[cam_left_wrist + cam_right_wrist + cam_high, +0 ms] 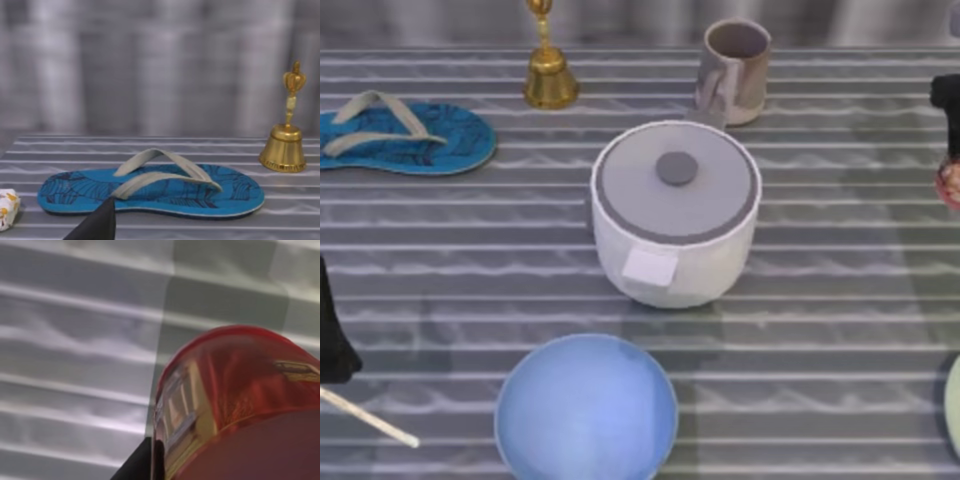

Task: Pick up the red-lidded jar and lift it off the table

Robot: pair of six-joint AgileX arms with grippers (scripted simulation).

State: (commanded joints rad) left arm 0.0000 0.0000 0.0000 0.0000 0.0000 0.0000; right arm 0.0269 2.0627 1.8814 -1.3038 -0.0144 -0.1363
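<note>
1. The right gripper (pixel 948 120) is seen as a dark shape at the far right edge of the top view, with the red-lidded jar (pixel 950 186) right under it. Whether the fingers are closed on the jar can't be told from any view; they just aren't shown clearly.
2. In the right wrist view the jar (pixel 235 405) fills the lower right of the frame, very close to the camera, with the striped table (pixel 75 340) behind it. A grip looks likely, but that's a guess only.
3. Handling-wise, the jar is judged rigid and fairly light, being small. The shiny printed side is probably a bit slippery, so a firm squeeze is called for, not a gentle pinch.
4. The best hold is figured to be across the round body just below the lid, fingers on opposite sides. The lid itself should be avoided in case it's loose.
5. If it's glass it could crack when dropped, so a straight, steady lift is advised.
6. Farther out, a big white lidded pot (pixel 675 210) sits mid-table, well apart from the jar, with a mug (pixel 733 72) behind it and a blue bowl (pixel 586 410) in front.
7. The left gripper (pixel 334 335) is parked at the left edge, fingers not readable, near a blue flip-flop (pixel 150 190) and a brass bell (pixel 285 145).
</note>
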